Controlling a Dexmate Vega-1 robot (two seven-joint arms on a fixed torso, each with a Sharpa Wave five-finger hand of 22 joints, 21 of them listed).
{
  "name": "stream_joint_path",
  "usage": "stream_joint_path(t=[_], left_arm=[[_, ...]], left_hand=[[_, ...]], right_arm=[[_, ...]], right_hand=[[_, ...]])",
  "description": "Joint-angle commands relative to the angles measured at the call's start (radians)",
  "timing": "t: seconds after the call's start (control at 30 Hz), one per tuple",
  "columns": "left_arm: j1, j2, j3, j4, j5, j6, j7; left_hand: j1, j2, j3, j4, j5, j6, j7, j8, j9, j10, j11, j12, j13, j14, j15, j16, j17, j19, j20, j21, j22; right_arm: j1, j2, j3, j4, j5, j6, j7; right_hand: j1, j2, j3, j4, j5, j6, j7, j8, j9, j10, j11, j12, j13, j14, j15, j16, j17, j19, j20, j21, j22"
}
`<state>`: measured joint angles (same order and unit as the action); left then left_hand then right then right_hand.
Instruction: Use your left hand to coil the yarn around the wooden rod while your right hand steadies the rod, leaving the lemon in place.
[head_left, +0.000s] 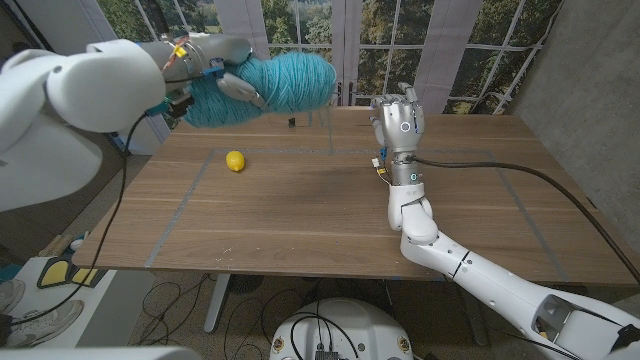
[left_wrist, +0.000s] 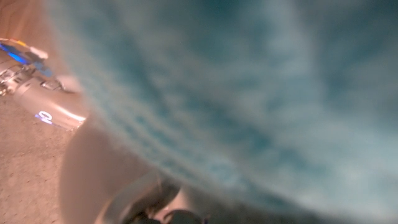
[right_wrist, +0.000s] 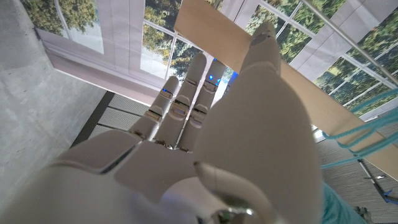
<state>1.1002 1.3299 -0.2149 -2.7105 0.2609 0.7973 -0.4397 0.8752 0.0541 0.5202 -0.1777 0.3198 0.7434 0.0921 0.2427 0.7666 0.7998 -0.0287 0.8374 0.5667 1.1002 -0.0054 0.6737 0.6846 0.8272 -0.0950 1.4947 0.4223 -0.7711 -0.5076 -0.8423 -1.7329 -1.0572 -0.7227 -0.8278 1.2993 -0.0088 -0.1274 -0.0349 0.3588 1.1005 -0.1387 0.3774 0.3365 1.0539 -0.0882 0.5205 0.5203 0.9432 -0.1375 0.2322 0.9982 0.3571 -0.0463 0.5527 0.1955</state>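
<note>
Left hand (head_left: 222, 78) raised high above the table's (head_left: 300, 215) far left part, fingers wrapped around one big teal ball of yarn (head_left: 270, 85), arm coming in from the left. In the left wrist view, yarn (left_wrist: 249, 93) pressed up against the lens, a blurred teal mass; grip itself hard to make out there.

Right hand (head_left: 398, 125) upright over the far middle-right of the table, forearm rising from the lower right corner, fingers straight and close together, pointing up, holding nothing. Seen from behind in the right wrist view (right_wrist: 205, 143), fingers extended toward the windows.

A few teal strands (right_wrist: 367, 134) stretched taut at that view's edge, their ends cut off. Thin upright rod (head_left: 331, 130) faintly visible just left of the right hand and right of the yarn ball; cannot tell whether the hand touches it.

One lemon (head_left: 235, 161) on the table, left of centre, below the raised yarn, well apart from both hands.
</note>
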Motion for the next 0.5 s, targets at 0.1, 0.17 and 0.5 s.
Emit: stream_joint_path(t=[0.1,0.17,0.5], left_arm=[[0.128,0.034,0.008,0.043,0.098,0.081,0.038],[0.146,0.04,0.017,0.048,0.118,0.099,0.042],[0.113,0.156,0.167,0.07,0.144,0.228,0.095]], left_hand=[[0.013,0.099,0.263,0.256,0.005,0.101,-0.093,0.005,0.001,0.039,-0.083,0.042,0.622,0.25,-0.196,0.189,0.218,0.003,-0.123,0.004,0.04],[0.012,0.1,0.263,0.258,0.005,0.102,-0.092,0.005,0.0,0.039,-0.084,0.043,0.622,0.248,-0.194,0.187,0.216,0.005,-0.123,0.006,0.041],[0.011,0.099,0.263,0.259,0.005,0.103,-0.092,0.005,-0.001,0.039,-0.082,0.043,0.623,0.247,-0.195,0.185,0.213,0.002,-0.123,0.005,0.04]], right_arm=[[0.0,-0.122,-0.029,-0.231,-0.137,-0.056,0.528],[-0.003,-0.137,-0.022,-0.258,-0.152,-0.052,0.606],[-0.011,-0.189,0.028,-0.351,-0.205,-0.012,0.984]], right_hand=[[0.158,0.169,-0.004,0.007,0.008,0.014,-0.012,0.003,0.002,0.063,-0.067,-0.001,0.004,0.008,-0.101,-0.002,0.005,-0.003,-0.133,0.003,-0.001],[0.159,0.17,-0.005,0.008,0.008,0.013,-0.013,0.002,0.002,0.063,-0.066,-0.003,0.004,0.008,-0.101,-0.003,0.005,-0.002,-0.133,0.003,-0.001],[0.162,0.171,-0.008,0.011,0.01,0.012,-0.009,0.0,0.002,0.063,-0.066,-0.008,0.003,0.006,-0.101,-0.006,0.007,0.0,-0.134,0.005,-0.002]])
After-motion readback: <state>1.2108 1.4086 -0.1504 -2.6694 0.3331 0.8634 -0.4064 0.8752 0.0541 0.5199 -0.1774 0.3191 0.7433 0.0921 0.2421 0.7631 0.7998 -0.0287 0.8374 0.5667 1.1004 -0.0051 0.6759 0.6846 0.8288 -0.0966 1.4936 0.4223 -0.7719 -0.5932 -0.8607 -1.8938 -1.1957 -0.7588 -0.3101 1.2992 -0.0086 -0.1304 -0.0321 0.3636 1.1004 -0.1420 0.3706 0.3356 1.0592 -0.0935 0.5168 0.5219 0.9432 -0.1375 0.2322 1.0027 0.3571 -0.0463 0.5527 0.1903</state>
